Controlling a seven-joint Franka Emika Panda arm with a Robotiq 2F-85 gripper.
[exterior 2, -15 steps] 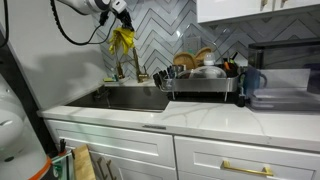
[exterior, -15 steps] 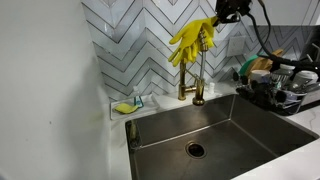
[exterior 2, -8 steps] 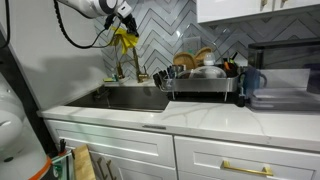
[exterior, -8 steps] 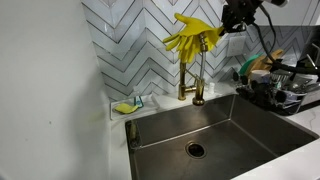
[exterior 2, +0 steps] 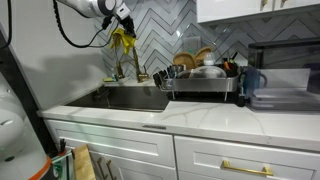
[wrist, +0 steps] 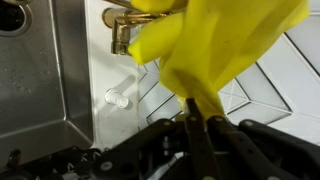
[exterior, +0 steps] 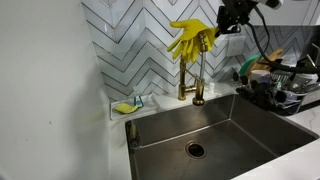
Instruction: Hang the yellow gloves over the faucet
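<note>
The tool [exterior: 221, 24] is clamped on the yellow gloves [exterior: 190, 40]. In the wrist view its dark fingers [wrist: 186, 135] pinch a narrow fold of smooth, glossy rubber. The gloves hang floppy, limp fingers splayed, at the top of the faucet [exterior: 199, 82], a slim brass gooseneck; whether they touch it I cannot tell. Behind runs a white herringbone tile wall [exterior: 140, 50]. Below sits a brushed steel sink [exterior: 240, 125] set in the pale tabletop [exterior 2: 210, 118], with a yellow-green sponge [exterior: 124, 107] near its corner.
</note>
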